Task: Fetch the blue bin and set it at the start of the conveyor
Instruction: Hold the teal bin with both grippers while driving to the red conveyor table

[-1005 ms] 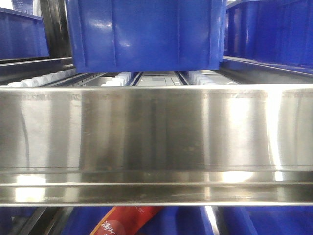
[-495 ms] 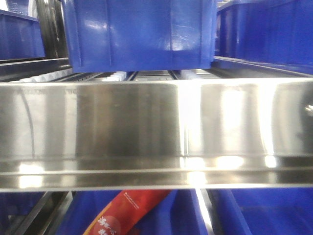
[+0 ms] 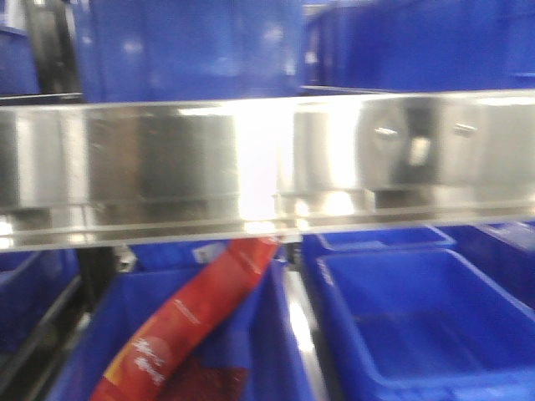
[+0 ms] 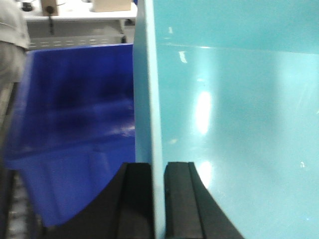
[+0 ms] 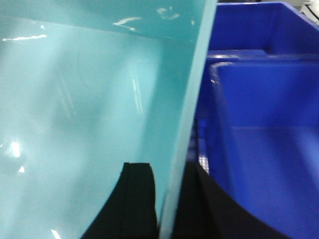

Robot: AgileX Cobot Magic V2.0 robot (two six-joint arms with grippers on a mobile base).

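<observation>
**Two grippers, one pale bin clamped between them**

1. Steel rail (image 3: 267, 159): shiny and blurred, it spans the front view from edge to edge.
2. Dark blue bins (image 3: 418, 326): several sit on the shelves above and below the rail.
3. Left-side dark bin (image 4: 75, 114): it stands just beside the held bin's wall in the left wrist view.
4. Right-side dark bin (image 5: 264, 139): likewise just beside the opposite wall in the right wrist view.
5. Pale turquoise bin (image 4: 234, 109): smooth and glossy, it sits between the two arms, flanked by the dark bins. Whether its base rests on anything cannot be told.
6. Red packet (image 3: 192, 317): it lies tilted in the lower-left dark bin. Its white lettering is unreadable.
7. Left gripper (image 4: 158, 167): it is clenched on the pale bin's thin wall, with one black finger on each face.
8. Right gripper (image 5: 167, 179): it is clenched the same way on the pale bin's other wall (image 5: 75, 99).
</observation>
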